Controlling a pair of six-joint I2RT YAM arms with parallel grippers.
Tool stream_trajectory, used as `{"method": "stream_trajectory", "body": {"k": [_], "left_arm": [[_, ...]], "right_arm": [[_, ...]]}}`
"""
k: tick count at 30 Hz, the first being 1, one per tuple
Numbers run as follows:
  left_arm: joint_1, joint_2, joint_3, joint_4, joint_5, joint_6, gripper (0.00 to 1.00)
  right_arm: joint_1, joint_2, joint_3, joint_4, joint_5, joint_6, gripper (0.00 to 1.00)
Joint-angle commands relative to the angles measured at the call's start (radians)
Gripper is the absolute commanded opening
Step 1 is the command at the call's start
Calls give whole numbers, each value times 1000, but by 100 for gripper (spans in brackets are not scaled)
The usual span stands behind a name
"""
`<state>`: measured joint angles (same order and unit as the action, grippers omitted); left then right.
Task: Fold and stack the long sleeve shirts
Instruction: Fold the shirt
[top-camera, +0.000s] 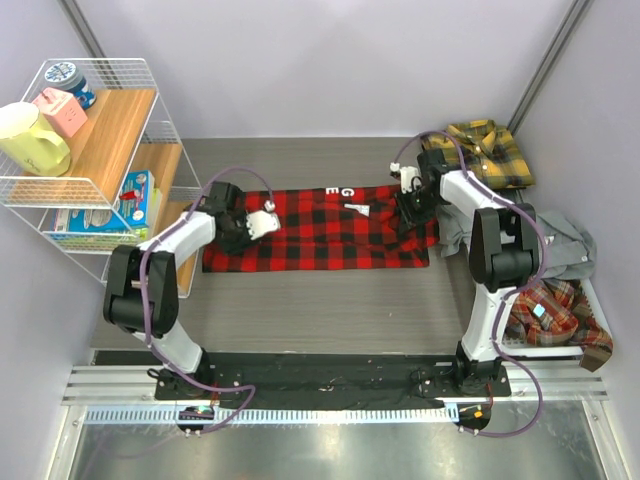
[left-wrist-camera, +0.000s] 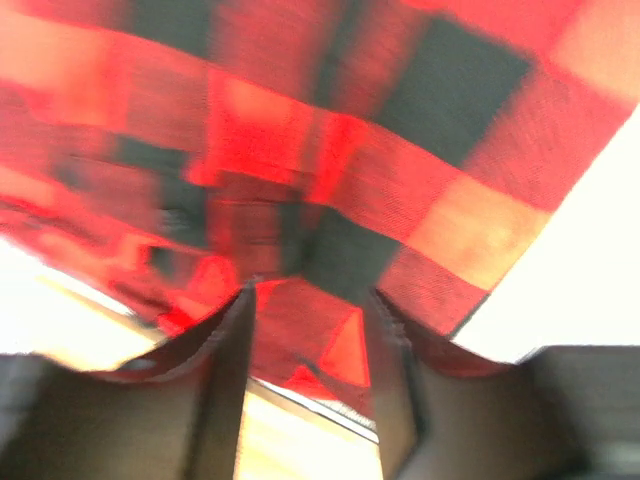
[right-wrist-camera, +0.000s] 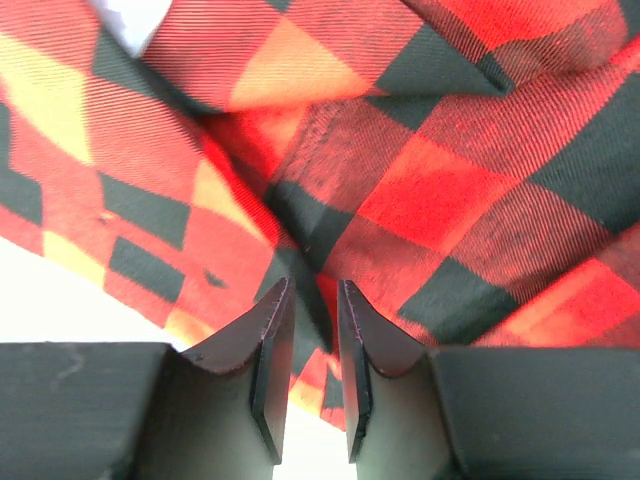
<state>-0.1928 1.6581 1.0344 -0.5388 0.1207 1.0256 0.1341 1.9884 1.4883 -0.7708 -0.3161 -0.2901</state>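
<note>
The red-and-black shirt (top-camera: 320, 235) lies spread flat as a long band across the middle of the worktop (top-camera: 320, 305), its white lettering (top-camera: 346, 190) showing at its far edge. That flat spread seems meant to give both arms a straight edge to fold over.

The right pincer (right-wrist-camera: 310, 285) is at the shirt's right end, part open over a raised fold of the check cloth. The fingers sit close together with a gap between them and no fabric pinched.

The left pincer (top-camera: 262, 224) is over the shirt's left part. Its wrist view is blurred: the fingers stand apart with a ridge of cloth between them, and I cannot tell whether they are gripping it or have let go. One arm at each end suggests the shirt is being folded along its length.

The other shirts lie beyond the red shirt's right end, probably kept out of the folding space: the yellow-and-black plaid shirt (top-camera: 487, 150) toward the far corner, the grey shirt (top-camera: 565, 240) just to the right, and the orange-brown plaid shirt (top-camera: 550, 305) nearer the arms.
</note>
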Motion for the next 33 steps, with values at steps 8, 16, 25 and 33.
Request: {"method": "stream_trajectory", "body": {"k": [8,16,25,33], "left_arm": [[9,-75,239,164,265,-460,100],[13,264,508,-103,134,-494,98],[-4,304,345,-64,-52,-323,87],[-92,169,57,-196,-18,-321,76]], "right_arm": [[67,-140,-65,8,45,40,27],[94,-27,-39,74,146,22,26],[98,162,117,96,206,-90,26],[102,420,514,107,299,-135,26]]}}
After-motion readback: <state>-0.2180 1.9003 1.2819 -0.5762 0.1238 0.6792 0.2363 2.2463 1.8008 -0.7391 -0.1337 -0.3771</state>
